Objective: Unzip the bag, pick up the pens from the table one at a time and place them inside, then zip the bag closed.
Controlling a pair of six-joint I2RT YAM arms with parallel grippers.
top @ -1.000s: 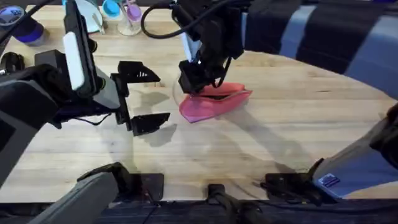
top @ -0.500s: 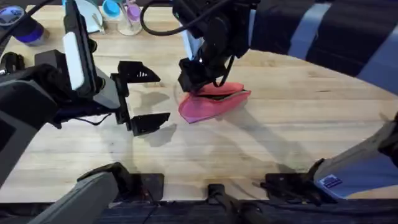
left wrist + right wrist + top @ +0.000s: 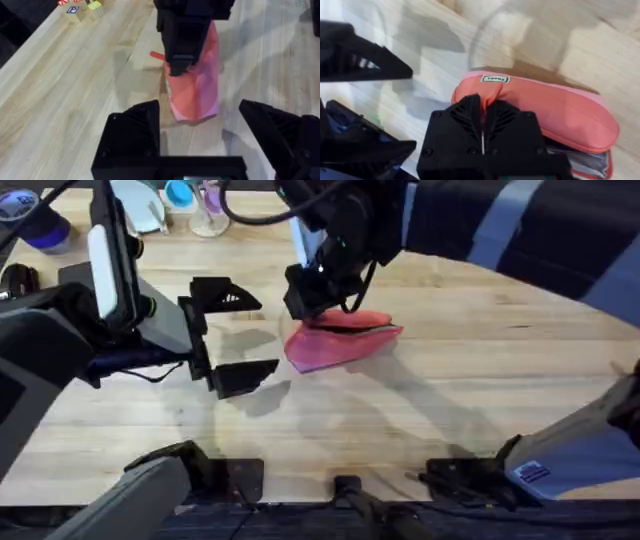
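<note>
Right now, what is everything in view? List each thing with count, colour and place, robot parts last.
bag: one, pink, mid-table under the right gripper; its mouth looks partly open.
table: one, light wood planks, bearing everything.
small label: one, white, on the bag's end.
red pull tab: one, sticking out beside the bag.
clutter at the far left edge: several blue, clear and purple items, too small to name.
left gripper: one, black, open, hovering beside the bag's near end.
right gripper: one, black, fingers together at the bag's left end; what they pinch is hidden.
</note>
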